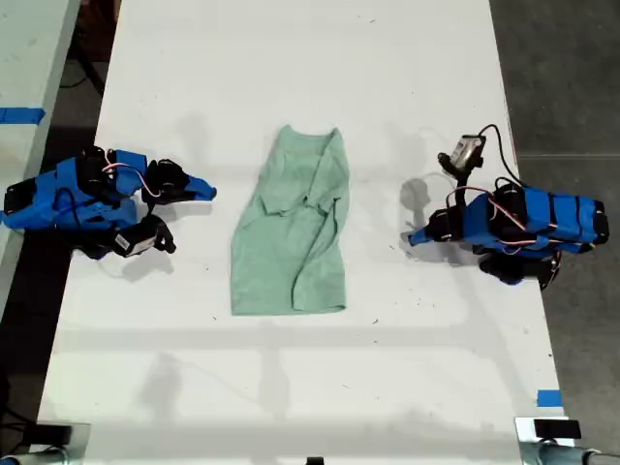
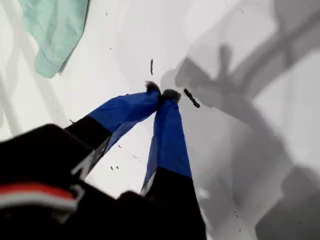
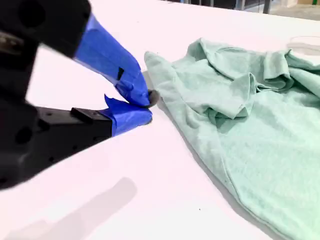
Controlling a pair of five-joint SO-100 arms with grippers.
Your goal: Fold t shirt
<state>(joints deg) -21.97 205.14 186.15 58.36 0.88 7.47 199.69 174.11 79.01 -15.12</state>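
Both claws pinched together, empty: my second claw (image 3: 145, 105) just beside the t shirt (image 3: 240, 125), my first claw (image 2: 162, 95) well apart. Grabbing now risks snagging several rumpled layers.

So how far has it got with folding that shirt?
Partly. The t shirt lies on the table with both sides already folded in, though the top is rumpled. Nothing is in hand: my first gripper and my second gripper are shut and empty, off the cloth. The lengthwise fold looks left.

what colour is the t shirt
Pale mint green, plain, with no print. The t shirt shows best in the second wrist view.
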